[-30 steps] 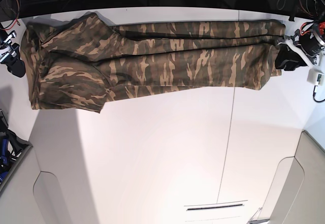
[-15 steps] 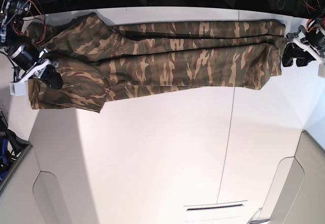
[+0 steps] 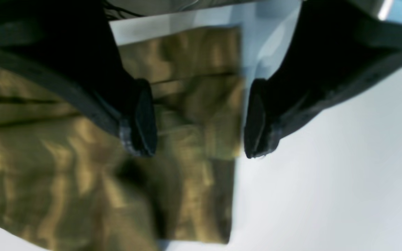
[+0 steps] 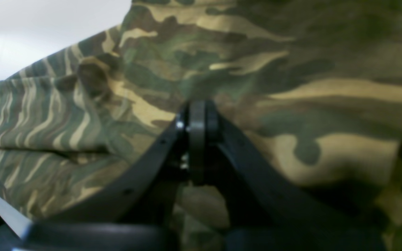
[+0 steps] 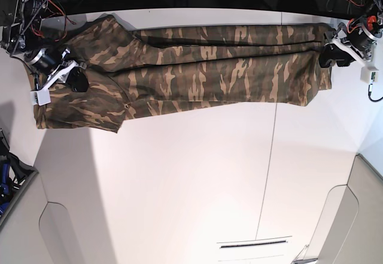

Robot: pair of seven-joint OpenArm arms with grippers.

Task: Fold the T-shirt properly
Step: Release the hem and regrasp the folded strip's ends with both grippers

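Where the camouflage T-shirt (image 5: 215,81) stretches in a long band across the upper part of the frame, one claw at either end.

Clenched shut at the upper left, the right claw (image 5: 79,85), with folded cloth around and beneath its tips; whether touching, cannot tell. Partly open at the upper right, the left claw (image 3: 201,148), over the end of the shirt, with cloth visible between its fingers and nothing gripped. Lying on the white table (image 5: 197,180), with creases and loose folds at both ends.
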